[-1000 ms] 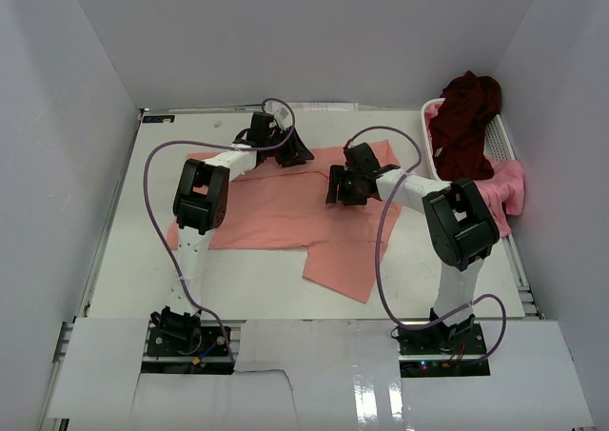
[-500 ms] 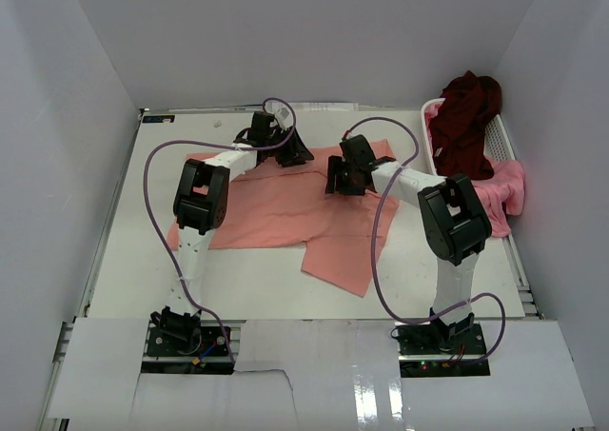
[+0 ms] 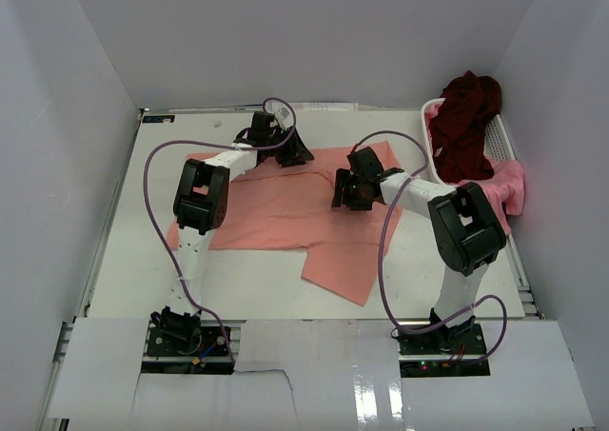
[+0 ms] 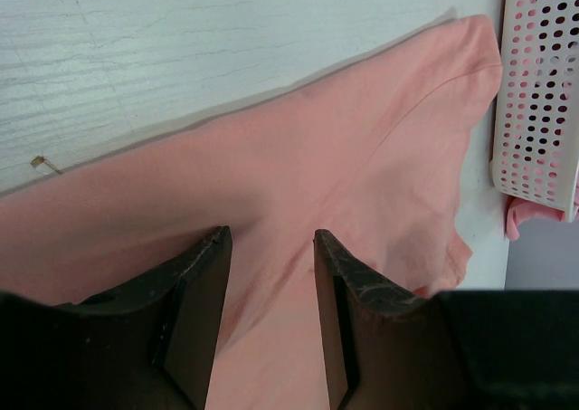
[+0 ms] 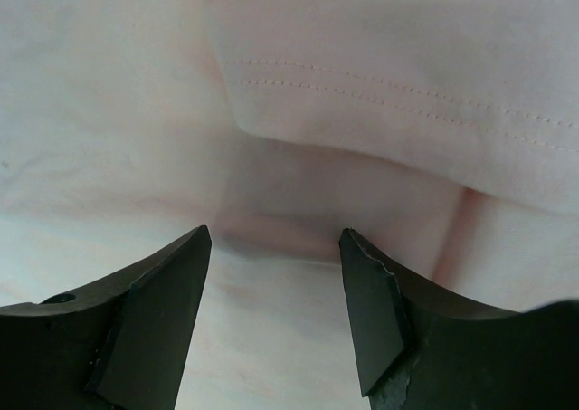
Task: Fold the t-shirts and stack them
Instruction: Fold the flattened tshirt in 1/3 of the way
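1. The salmon-pink t-shirt lies spread on the white counter. It is mostly flat with shallow creases, and one flap reaches toward the near edge.
2. The left claw stands over the shirt's far edge. In its wrist view its two dark fingers are parted. Salmon cloth shows in the gap between them and nothing is pinched, so the claw is released.
3. Ahead of the left claw the cloth runs out to a sleeve. Bare counter lies beyond the shirt's edge.
4. The right claw hangs over the far right part of the same shirt, to the right of the left claw. Its fingers are also spread wide and grasp nothing.
5. Just ahead of the right claw's tips, a folded-over layer with a double row of stitching lies on top of the flat cloth.
6. To the right of the right claw, a white perforated basket sits at the counter's right edge.
7. The dark maroon t-shirt is heaped in the basket's far end, bunched and rumpled.
8. The brighter pink t-shirt hangs over the basket's near end, right of the right claw and clear of both claws.
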Motion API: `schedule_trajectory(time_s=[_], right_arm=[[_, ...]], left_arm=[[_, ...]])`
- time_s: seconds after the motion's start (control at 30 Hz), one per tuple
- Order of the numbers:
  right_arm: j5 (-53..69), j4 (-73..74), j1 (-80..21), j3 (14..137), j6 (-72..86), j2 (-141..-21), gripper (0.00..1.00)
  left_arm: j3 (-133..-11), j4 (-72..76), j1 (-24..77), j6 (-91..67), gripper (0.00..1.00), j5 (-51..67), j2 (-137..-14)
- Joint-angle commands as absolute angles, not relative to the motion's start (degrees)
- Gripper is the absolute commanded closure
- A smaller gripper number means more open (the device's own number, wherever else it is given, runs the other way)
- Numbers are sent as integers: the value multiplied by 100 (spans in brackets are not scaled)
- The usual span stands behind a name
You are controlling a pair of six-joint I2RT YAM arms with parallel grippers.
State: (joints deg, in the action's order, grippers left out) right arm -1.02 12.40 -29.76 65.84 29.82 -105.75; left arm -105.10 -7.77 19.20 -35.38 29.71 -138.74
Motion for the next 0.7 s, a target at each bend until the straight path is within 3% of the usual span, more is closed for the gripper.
schedule_trajectory(time_s=[0.0, 0.67], right_arm=[[-62, 1415, -2988, 6547, 3041, -10371, 34], [44, 1574, -2997, 7839, 2883, -11276, 34]], left_arm=[[-10520, -1354, 1977, -3436, 47, 2751, -13667], [-10591, -1459, 1986, -3322, 47, 2707, -13658]])
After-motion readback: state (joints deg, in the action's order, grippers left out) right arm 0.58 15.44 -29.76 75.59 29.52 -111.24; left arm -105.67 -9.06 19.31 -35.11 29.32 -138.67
